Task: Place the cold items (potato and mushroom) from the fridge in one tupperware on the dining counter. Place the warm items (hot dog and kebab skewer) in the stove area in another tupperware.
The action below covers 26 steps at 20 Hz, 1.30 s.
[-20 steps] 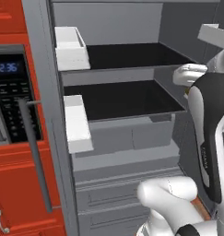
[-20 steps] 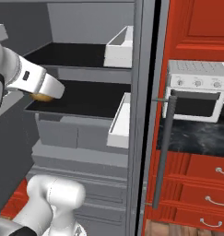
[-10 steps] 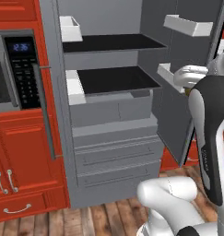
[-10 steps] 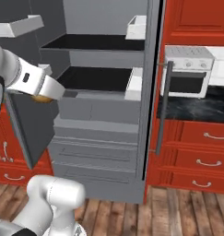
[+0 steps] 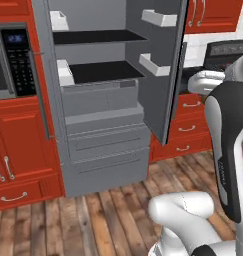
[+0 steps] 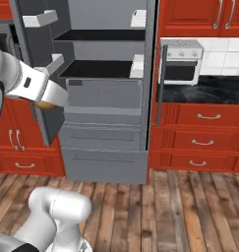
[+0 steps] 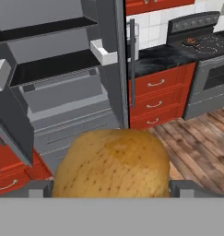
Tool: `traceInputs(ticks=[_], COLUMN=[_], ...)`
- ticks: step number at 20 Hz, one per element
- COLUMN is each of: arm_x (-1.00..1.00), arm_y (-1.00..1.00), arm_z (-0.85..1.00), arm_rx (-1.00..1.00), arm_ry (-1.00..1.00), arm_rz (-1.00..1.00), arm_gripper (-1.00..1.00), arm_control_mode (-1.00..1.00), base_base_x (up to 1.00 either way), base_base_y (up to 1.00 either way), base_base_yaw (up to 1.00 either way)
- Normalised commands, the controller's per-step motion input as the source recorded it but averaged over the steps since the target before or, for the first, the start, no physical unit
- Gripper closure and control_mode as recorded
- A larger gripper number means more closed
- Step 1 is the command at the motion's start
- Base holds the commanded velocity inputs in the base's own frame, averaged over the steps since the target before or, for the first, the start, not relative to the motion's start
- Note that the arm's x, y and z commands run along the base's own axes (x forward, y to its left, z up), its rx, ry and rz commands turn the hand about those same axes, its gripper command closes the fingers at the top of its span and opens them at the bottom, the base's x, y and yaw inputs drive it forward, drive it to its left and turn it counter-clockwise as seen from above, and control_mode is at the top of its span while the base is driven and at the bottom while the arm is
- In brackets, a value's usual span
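A brown speckled potato (image 7: 112,161) sits between my gripper's (image 7: 111,188) two fingertips (image 7: 40,188), and the gripper is shut on it. From the right base view the potato (image 6: 44,104) shows as an orange-brown lump under my white hand, in front of the left fridge door. In the left base view my hand (image 5: 205,81) is held out to the right of the open fridge (image 5: 100,95). The fridge shelves (image 6: 99,69) look bare. On the stove (image 7: 206,45) lies a small reddish thing (image 7: 191,40) that I cannot identify.
Both fridge doors (image 5: 158,65) stand open with white door bins (image 5: 155,64). A built-in microwave panel (image 5: 18,60) is left of the fridge. Red cabinets with drawers (image 6: 202,133) and a black counter (image 6: 202,88) run to the right. The wooden floor (image 6: 180,206) lies in front.
The base has backed away from the fridge, so both base views now show the bottom of the fridge and the floor. The potato stays in my gripper throughout.
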Motion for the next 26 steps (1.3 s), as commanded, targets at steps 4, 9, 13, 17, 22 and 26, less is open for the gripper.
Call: traceInputs(ticks=[4,9,13,17,22,26], arm_x=[0.00,0.00,0.00,0.00,0.00,0.00], arm_y=[0.00,0.00,0.00,0.00,0.00,0.00], arm_z=[0.00,0.00,0.00,0.00,0.00,0.00], arm_rx=[0.00,0.00,0.00,0.00,0.00,0.00], arm_ry=[0.00,0.00,0.00,0.00,0.00,0.00], arm_rz=[0.00,0.00,0.00,0.00,0.00,0.00], arm_gripper=[1.00,1.00,1.00,1.00,1.00,1.00], arm_control_mode=[1.00,1.00,1.00,1.00,1.00,1.00], base_base_x=[-1.00,-1.00,-1.00,-1.00,-1.00,-1.00], base_base_y=[0.02,-0.02,-0.17,-0.26,-0.39,-0.68], base_base_yaw=[-0.21,-0.21,-0.25,-0.28,-0.26,-0.20])
